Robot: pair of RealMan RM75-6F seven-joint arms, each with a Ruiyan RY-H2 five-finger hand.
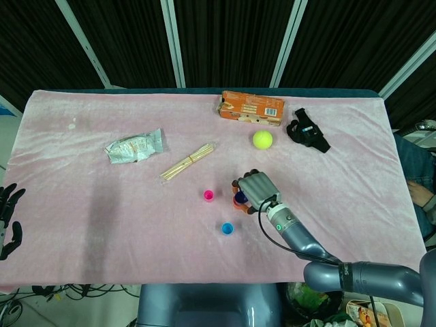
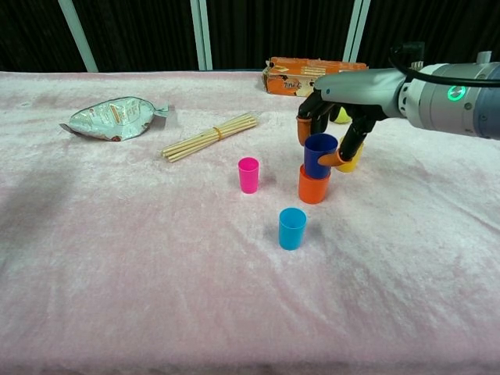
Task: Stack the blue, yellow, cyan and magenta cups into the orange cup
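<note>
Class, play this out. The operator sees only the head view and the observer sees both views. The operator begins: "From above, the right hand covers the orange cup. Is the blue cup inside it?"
Observer: In the chest view the right hand holds the blue cup with its base just inside the mouth of the orange cup. Most of it is above the rim.
Operator: I can't find the yellow cup.
Observer: The yellow cup stands on the cloth just behind and to the right of the orange cup, partly hidden by the hand.
Operator: Are the other two cups upright?
Observer: Yes, the cyan cup and the magenta cup both stand mouth up.
</note>
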